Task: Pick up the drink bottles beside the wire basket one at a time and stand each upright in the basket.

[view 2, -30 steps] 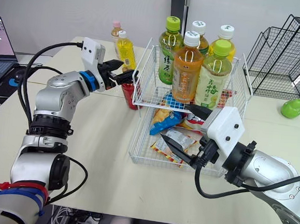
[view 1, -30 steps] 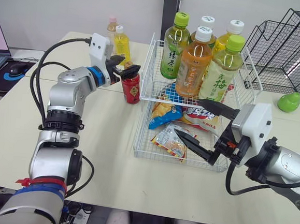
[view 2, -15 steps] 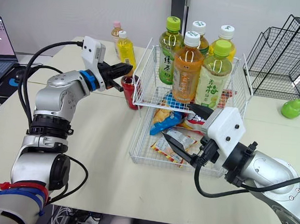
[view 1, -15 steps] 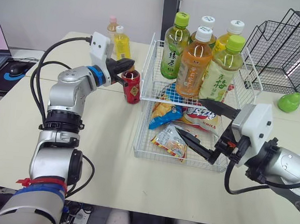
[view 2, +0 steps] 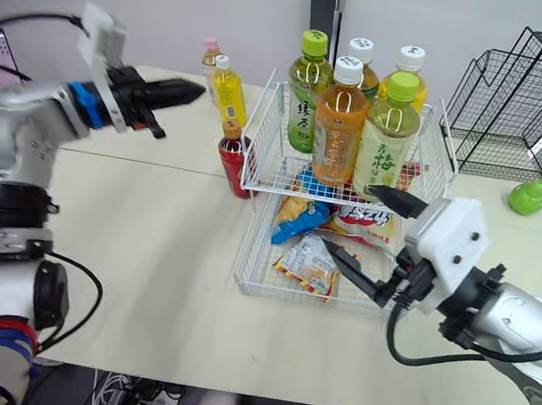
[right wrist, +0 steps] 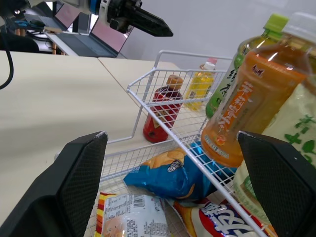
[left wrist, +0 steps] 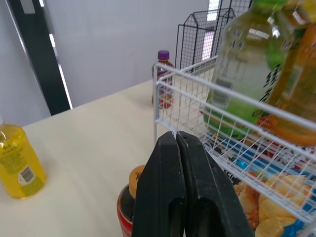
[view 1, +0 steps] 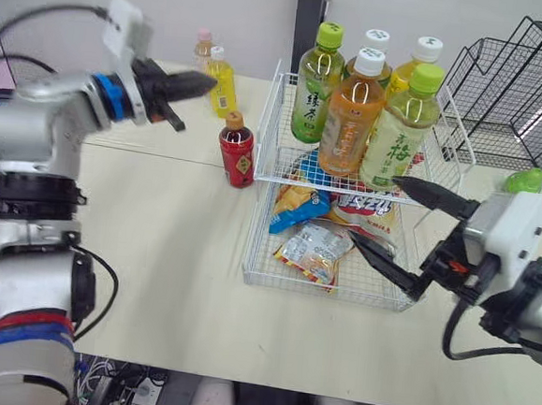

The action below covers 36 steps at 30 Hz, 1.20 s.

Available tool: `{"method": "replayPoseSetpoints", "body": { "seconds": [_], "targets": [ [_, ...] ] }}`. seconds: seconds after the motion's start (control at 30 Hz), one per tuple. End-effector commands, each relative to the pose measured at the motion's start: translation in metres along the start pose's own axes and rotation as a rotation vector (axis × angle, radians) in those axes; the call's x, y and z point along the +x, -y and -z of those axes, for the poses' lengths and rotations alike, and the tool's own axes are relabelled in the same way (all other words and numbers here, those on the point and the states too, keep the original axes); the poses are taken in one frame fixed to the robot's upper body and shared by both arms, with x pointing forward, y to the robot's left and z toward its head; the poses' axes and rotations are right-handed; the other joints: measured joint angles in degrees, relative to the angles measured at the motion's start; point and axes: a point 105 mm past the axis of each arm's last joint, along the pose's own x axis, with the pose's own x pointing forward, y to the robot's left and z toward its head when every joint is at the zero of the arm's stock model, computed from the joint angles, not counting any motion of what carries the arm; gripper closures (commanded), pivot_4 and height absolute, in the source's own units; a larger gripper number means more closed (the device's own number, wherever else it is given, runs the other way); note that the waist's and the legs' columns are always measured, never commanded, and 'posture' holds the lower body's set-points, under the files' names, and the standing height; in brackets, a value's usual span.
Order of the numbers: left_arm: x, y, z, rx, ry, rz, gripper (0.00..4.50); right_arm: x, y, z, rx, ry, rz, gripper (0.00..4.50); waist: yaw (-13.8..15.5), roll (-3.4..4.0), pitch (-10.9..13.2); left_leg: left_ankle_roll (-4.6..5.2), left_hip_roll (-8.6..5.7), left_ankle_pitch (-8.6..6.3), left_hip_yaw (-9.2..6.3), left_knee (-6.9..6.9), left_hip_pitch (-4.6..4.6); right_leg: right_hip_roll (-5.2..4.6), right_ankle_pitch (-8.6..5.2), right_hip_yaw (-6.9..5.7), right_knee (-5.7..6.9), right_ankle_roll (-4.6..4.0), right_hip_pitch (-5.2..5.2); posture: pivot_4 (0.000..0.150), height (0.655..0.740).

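Left gripper point(view 1: 192, 84) shut tight and empty; right gripper point(view 1: 375, 211) spread wide, also empty.

My left fingers are pressed together at upper left of the frame, above and well apart from the red bottle point(view 1: 236, 151), so I'd have to open them before any grab. The red bottle stands upright at centre frame, just beside the basket point(view 1: 264, 136). The yellow bottle point(view 1: 221, 81) and the pink-cap bottle point(view 1: 202, 49) wait behind it at upper centre. Five bottles point(view 1: 351, 115) are packed upright at the basket's top end. Snack bags point(view 1: 314, 248) fill the lower end, where my right gripper hangs over the rim, probably parked clear of the left arm's reach.
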Motion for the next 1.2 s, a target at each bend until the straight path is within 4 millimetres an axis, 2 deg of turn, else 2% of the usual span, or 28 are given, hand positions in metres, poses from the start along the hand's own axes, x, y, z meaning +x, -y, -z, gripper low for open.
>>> {"method": "replayPoseSetpoints", "body": {
  "seconds": [0.03,0.1,0.23,0.33,0.57,0.77,0.93,1.2],
  "targets": [
    [-0.009,0.0,-0.027,0.021,0.063,0.02,4.48,-0.006,0.0,-0.012,-0.044,0.048,-0.012,0.0,-0.05,0.02,-0.01,0.0,0.0,0.0,-0.01,-0.01,0.02,0.0,0.0,-0.02,-0.01,0.0,0.03,0.15,0.7134],
    [-0.009,-0.003,-0.027,0.01,0.066,0.011,4.48,-0.004,-0.001,-0.012,-0.041,0.06,-0.017,0.0,-0.15,0.04,-0.02,0.0,0.01,0.0,-0.01,-0.03,0.16,0.0,-0.01,-0.01,0.0,0.0,0.15,0.15,0.7134],
    [-0.006,-0.01,-0.01,-0.006,0.055,-0.027,4.48,0.0,-0.006,-0.013,-0.021,0.079,-0.037,0.0,-0.19,0.04,-0.02,0.0,0.05,0.0,0.0,-0.05,0.44,0.01,-0.06,-0.01,0.0,0.04,0.38,0.15,0.7134],
    [-0.006,-0.015,0.008,-0.029,0.022,-0.05,3.93,0.002,-0.007,-0.012,-0.016,0.08,-0.046,0.0,-0.21,0.03,-0.01,0.0,0.04,0.0,0.04,-0.05,0.43,0.0,-0.02,0.05,0.0,-0.03,0.36,0.15,0.7134],
    [0.008,-0.017,0.053,-0.048,-0.021,-0.072,1.72,0.003,-0.009,-0.013,-0.024,0.084,-0.055,0.0,-0.05,0.02,-0.01,0.0,0.03,0.0,0.03,-0.05,0.4,-0.04,-0.02,0.03,0.0,-0.04,0.35,0.15,0.7134],
    [0.037,-0.02,0.067,-0.058,0.0,-0.175,0.05,0.003,-0.01,-0.014,-0.029,0.088,-0.061,0.0,0.2,0.02,-0.01,0.0,0.01,0.0,0.05,-0.05,0.39,-0.05,-0.02,0.05,-0.02,-0.04,0.35,0.15,0.7134],
    [0.054,-0.019,0.077,-0.058,-0.029,-0.227,0.02,0.003,-0.012,-0.015,-0.031,0.089,-0.062,0.0,-0.07,0.01,-0.01,0.0,0.01,-0.01,0.04,-0.06,0.39,-0.02,-0.02,0.05,-0.01,-0.04,0.33,0.15,0.7134],
    [0.068,-0.019,0.088,-0.052,-0.051,-0.246,0.02,0.002,-0.013,-0.018,-0.03,0.096,-0.07,0.0,-0.1,0.01,-0.01,0.0,0.01,-0.01,0.06,-0.07,0.39,-0.01,-0.03,0.05,-0.02,-0.03,0.33,0.15,0.7134]
  ]
}}
